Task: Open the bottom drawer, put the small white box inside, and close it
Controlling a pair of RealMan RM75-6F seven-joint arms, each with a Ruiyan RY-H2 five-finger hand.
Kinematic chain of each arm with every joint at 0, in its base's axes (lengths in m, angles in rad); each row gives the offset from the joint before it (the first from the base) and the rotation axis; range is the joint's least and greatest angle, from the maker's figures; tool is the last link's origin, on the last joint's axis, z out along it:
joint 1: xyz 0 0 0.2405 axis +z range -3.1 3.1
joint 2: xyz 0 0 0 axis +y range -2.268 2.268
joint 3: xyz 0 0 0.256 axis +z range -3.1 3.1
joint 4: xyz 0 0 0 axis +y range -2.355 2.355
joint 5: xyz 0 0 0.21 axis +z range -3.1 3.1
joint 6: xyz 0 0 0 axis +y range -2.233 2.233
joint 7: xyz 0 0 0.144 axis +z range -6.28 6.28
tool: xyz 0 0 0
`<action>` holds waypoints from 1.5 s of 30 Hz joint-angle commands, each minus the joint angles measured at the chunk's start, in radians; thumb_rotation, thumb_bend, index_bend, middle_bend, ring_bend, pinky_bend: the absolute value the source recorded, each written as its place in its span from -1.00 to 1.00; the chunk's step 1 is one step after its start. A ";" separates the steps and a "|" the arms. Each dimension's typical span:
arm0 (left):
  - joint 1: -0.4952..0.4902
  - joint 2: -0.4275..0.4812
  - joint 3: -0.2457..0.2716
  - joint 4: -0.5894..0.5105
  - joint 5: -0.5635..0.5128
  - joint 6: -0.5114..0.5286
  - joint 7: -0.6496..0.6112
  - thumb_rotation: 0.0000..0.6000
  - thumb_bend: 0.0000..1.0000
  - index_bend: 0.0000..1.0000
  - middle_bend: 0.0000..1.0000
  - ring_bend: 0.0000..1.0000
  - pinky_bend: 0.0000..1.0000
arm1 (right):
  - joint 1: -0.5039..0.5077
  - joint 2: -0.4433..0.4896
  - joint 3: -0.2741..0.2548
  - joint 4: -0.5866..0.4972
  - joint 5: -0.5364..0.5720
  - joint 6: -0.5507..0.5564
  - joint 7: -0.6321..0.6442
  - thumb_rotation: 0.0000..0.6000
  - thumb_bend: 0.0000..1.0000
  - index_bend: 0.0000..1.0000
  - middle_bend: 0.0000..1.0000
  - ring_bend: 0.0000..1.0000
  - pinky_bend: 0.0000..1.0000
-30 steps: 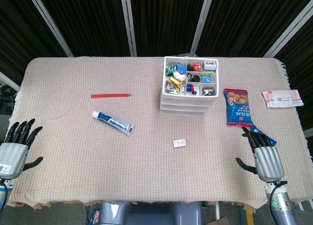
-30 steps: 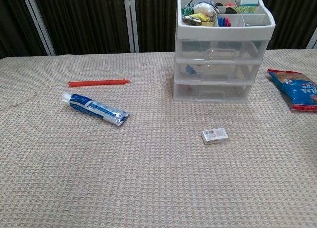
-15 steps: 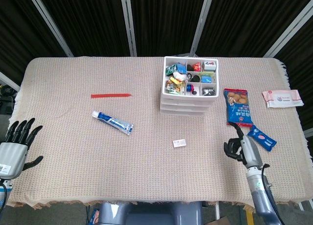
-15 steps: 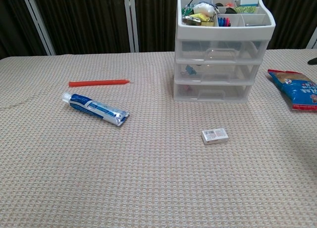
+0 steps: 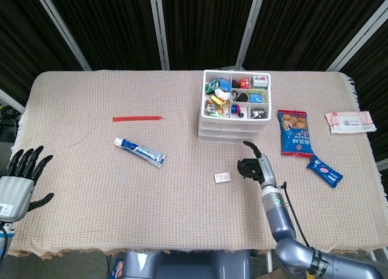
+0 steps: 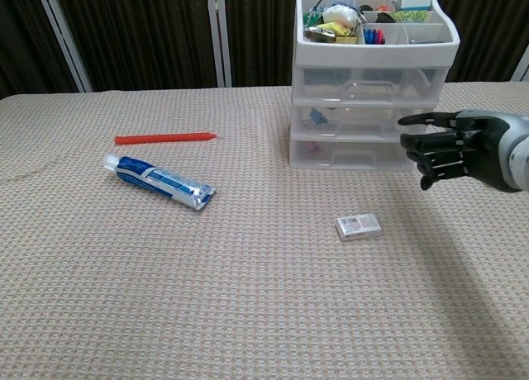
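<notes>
1. Hovering above the beige woven tabletop (image 5: 109,188), the right robot hand (image 6: 450,153) holds nothing; its dark fingers (image 6: 430,144) are loosely curled and slightly apart, pointing toward the clear plastic three-drawer organiser (image 6: 374,91).
2. The organiser's bottom drawer (image 6: 351,153) is closed, and the right robot hand hangs just beside its front right corner, without clear contact.
3. The small white box (image 6: 359,226) lies flat on the tabletop in front of the drawers, apart from them and near the right robot hand.
4. A blue-and-white toothpaste tube (image 5: 140,151) and a thin red stick (image 5: 137,118) lie well off to the left of the organiser.
5. A blue snack bag with biscuits pictured (image 5: 294,133), a small blue wrapped bar (image 5: 324,170) and a white-and-pink tissue pack (image 5: 350,121) sit to the right of the organiser.
6. The left robot hand (image 5: 19,183) stays off the tabletop's left front corner, fingers spread, holding nothing.
7. Open cloth lies between the box and the front edge.
</notes>
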 commanded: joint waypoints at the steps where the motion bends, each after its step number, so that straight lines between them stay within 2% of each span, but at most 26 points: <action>1: 0.000 0.000 0.000 0.000 -0.001 -0.001 -0.001 1.00 -0.78 -0.74 -1.00 -1.00 -1.00 | 0.028 -0.043 0.031 0.031 0.059 -0.018 0.018 1.00 -0.08 -0.68 0.55 0.46 0.28; 9: -0.001 0.001 -0.001 -0.001 -0.004 -0.004 -0.003 1.00 -0.78 -0.74 -1.00 -1.00 -1.00 | 0.075 -0.120 0.066 0.092 0.153 -0.035 0.028 1.00 -0.08 -0.64 0.55 0.46 0.28; 16: -0.002 0.002 0.000 0.000 -0.002 -0.004 -0.008 1.00 -0.78 -0.74 -1.00 -1.00 -1.00 | 0.114 -0.173 0.125 0.162 0.230 -0.060 0.051 1.00 -0.07 -0.63 0.55 0.46 0.28; 23: -0.003 0.003 0.000 0.001 -0.004 -0.008 -0.015 1.00 -0.78 -0.74 -1.00 -1.00 -1.00 | 0.140 -0.207 0.166 0.211 0.254 -0.061 0.068 1.00 -0.08 -0.62 0.55 0.46 0.28; 36: -0.004 0.008 0.002 -0.009 -0.013 -0.018 -0.023 1.00 -0.78 -0.74 -1.00 -1.00 -1.00 | 0.170 -0.249 0.262 0.296 0.362 -0.100 0.114 1.00 -0.08 -0.52 0.55 0.46 0.28; 45: -0.005 0.011 0.002 -0.014 -0.014 -0.020 -0.026 1.00 -0.78 -0.74 -1.00 -1.00 -1.00 | 0.194 -0.273 0.304 0.344 0.412 -0.106 0.125 1.00 -0.04 -0.43 0.55 0.46 0.28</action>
